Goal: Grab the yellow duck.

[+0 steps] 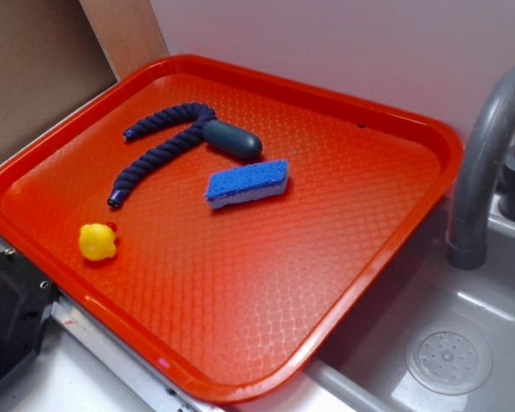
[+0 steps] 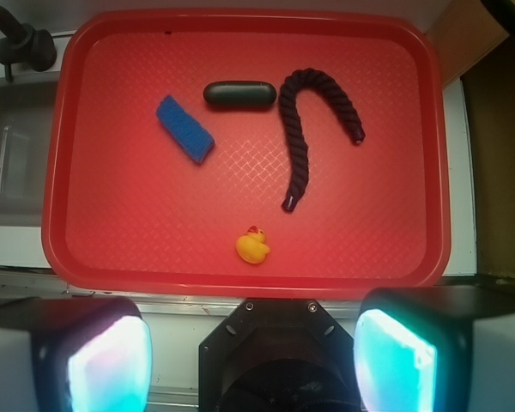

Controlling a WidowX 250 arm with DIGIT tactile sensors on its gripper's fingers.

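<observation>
Yellow duck (image 2: pixel 252 247) on red tray (image 2: pixel 240 26), hand (image 2: pixel 253 360) wide apart, empty, short of the tray.

1. A kitchen-like setup: a grey sink (image 1: pixel 463 343) with a round drain (image 1: pixel 449 360) and a curved grey faucet (image 1: pixel 485 154).
2. A red serving tray (image 1: pixel 343 215) rests over the sink's edge, against a plain wall (image 1: pixel 343 43).
</observation>
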